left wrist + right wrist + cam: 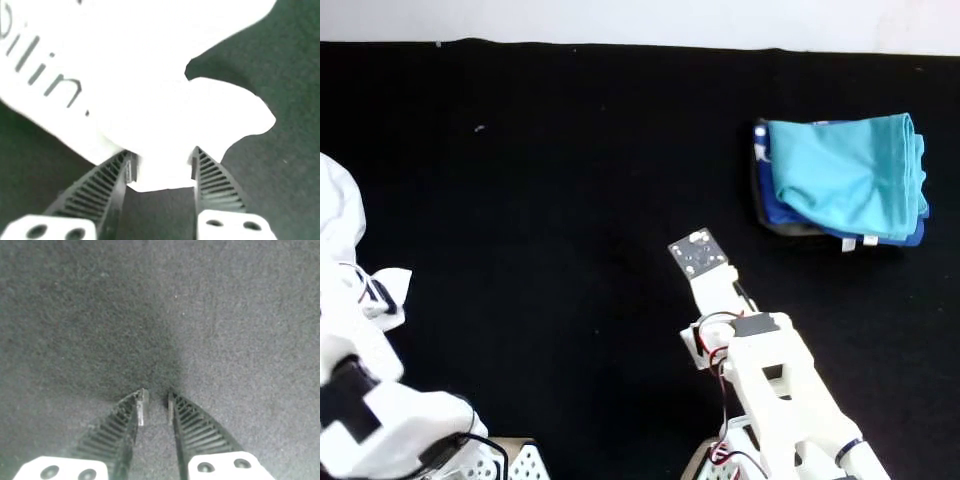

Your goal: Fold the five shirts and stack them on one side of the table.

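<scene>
Closing the left claw on a white shirt (pixel 340 210), with the right claw empty.

High view: the shirt is bunched under and beyond the left claw (pixel 360 410) at the edge of the black table (pixel 540 150), and the stack of folded shirts (pixel 840 185), teal on top, lies ahead of the right arm (pixel 760 370) and well apart from it. Left wrist view: the left claw (pixel 162 165) is closing on a fold of white shirt (pixel 165 100), the rest spreading out beyond its tips. Right wrist view: the right claw (pixel 156 400) hangs over bare table, fingers (pixel 130 420) parted by a narrow gap with nothing between them.
</scene>
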Tool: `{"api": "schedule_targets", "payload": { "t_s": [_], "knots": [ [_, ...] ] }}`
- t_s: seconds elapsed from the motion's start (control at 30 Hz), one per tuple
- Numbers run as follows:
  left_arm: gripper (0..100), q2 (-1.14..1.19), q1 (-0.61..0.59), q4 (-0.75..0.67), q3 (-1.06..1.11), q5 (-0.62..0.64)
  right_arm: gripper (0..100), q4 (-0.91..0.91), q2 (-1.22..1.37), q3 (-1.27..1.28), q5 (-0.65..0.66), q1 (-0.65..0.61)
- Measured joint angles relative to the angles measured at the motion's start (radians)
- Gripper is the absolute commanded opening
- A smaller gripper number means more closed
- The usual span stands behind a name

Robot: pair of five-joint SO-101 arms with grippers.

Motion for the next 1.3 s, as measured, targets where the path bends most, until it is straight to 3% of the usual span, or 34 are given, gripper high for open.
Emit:
{"api": "schedule_targets", "payload": {
  "t_s": [0.27,0.43,0.6,0.97,1.3],
  "knots": [
    [1,-0.037,0.08,0.397,-0.344,0.1,7.7,0.0,0.0,0.0,0.0,0.0],
    [1,-0.219,0.272,0.661,-0.603,0.149,7.7,0.0,0.0,0.0,0.0,0.0],
    [1,-0.405,0.514,0.835,-0.832,0.158,7.7,0.0,0.0,0.0,0.0,0.0],
    [1,-0.592,0.764,0.876,-1.04,0.167,7.7,0.0,0.0,0.0,0.0,0.0],
    [1,-0.6,0.907,0.833,-1.318,0.338,7.7,0.0,0.0,0.0,0.0,0.0]
  ]
}}
